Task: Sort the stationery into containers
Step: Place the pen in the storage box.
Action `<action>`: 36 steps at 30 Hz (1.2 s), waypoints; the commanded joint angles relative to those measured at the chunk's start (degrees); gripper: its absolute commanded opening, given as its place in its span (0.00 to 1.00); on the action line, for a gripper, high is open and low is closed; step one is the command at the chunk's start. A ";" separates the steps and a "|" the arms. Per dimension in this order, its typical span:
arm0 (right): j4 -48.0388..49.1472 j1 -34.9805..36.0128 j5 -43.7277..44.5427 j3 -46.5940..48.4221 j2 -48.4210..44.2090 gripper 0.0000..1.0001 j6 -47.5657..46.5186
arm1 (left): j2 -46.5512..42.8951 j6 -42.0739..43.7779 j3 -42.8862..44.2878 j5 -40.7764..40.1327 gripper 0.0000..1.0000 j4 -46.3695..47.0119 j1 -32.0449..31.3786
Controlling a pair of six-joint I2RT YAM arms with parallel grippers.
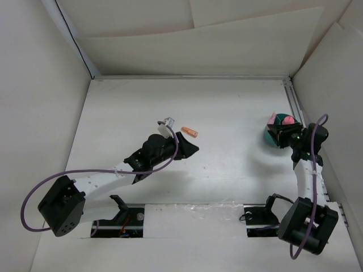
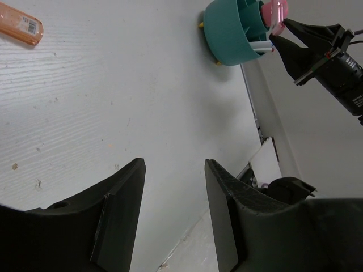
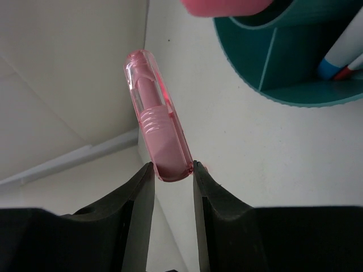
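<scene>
The round teal container stands at the right, by the side wall. My right gripper is shut on the end of a translucent pink piece, which sticks out from its fingertips just beside the container's rim. A pen with a blue band stands in one compartment. An orange piece lies flat on the table's middle. My left gripper hovers just in front of it, open with nothing between its fingers. In the left wrist view the orange piece lies far left and the container at the top.
White walls close in the table on three sides. A metal rail runs along the right wall behind the container. Another pink object shows blurred above the container's rim. The right arm stands along the right edge.
</scene>
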 commanded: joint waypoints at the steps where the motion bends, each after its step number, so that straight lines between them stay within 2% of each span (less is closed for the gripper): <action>1: 3.87 -2.50 -1.85 -0.88 1.14 0.16 2.35 | -1.82 0.24 -0.29 0.18 0.43 2.45 -0.19; 15: 9.41 -6.73 -6.33 -2.56 8.35 0.16 7.62 | -2.87 -0.28 -0.29 0.18 0.43 2.98 -0.19; 27: 15.55 -6.73 -8.62 -3.61 13.01 0.16 10.52 | -2.34 -0.28 -0.29 0.18 0.43 2.98 -0.19; 36: 17.23 -6.73 -8.62 -3.61 15.29 0.19 11.57 | -1.82 -0.28 -0.29 0.18 0.43 2.98 -0.19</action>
